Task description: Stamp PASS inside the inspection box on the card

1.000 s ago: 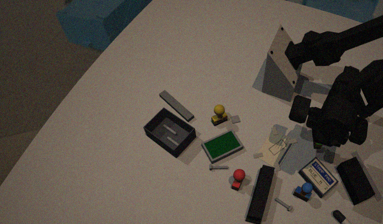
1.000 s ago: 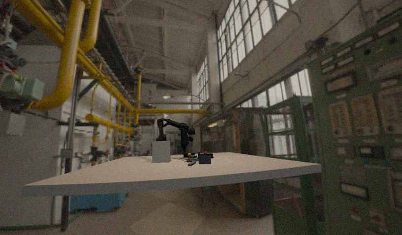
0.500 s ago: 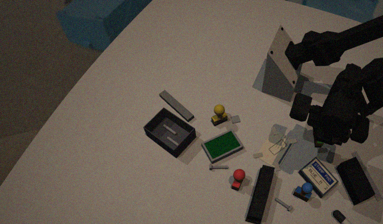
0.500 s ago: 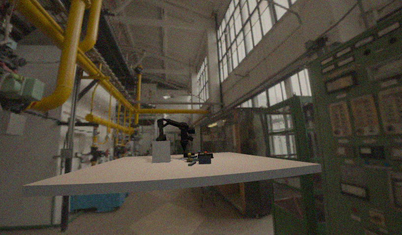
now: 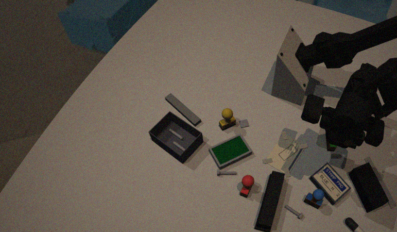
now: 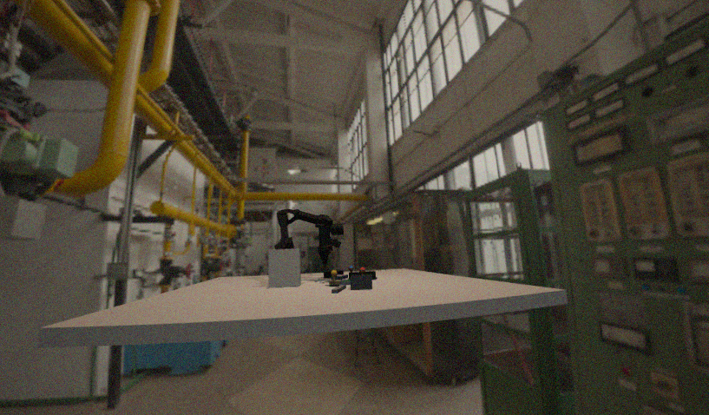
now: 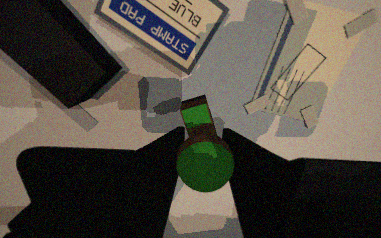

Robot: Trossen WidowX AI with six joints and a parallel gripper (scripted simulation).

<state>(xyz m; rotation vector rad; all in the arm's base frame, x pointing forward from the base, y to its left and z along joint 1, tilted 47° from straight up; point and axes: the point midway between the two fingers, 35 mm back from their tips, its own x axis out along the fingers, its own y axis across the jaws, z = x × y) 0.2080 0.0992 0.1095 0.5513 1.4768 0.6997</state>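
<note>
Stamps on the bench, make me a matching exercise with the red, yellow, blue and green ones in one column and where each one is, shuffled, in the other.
Things
1. Red stamp
2. Yellow stamp
3. Blue stamp
4. Green stamp

Places
A. Held in the gripper
B. Beside the STAMP PAD case
C. Between the long black block and the green pad
D. Beside the small grey square

Pairs: 1-C, 2-D, 3-B, 4-A

Pale tabletop [image 5: 122,86] [image 6: 295,304] with green pad [image 5: 231,150], dark open box [image 5: 153,139] [image 6: 360,281], yellow stamp [image 5: 227,118], red stamp [image 5: 247,185].
</note>
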